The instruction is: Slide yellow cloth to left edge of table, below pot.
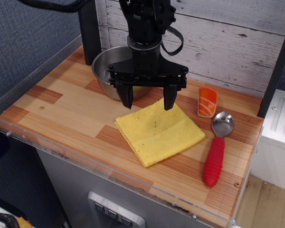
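Observation:
The yellow cloth [159,132] lies flat and folded near the middle of the wood-plank table [61,114], turned like a diamond. The steel pot [106,70] stands at the back, left of centre, partly hidden by the arm. My gripper [147,101] hangs open and empty just above the cloth's far corner, in front of the pot. Its two black fingers [125,96] point down and stand wide apart. The left fingertip does not touch the cloth, but I cannot tell whether the right one does.
A spoon with a red handle [215,156] lies at the right, its steel bowl toward the back. An orange and white piece [207,101] sits behind it. A clear acrylic rim [109,173] runs along the table's edges. A black post [90,33] stands behind the pot.

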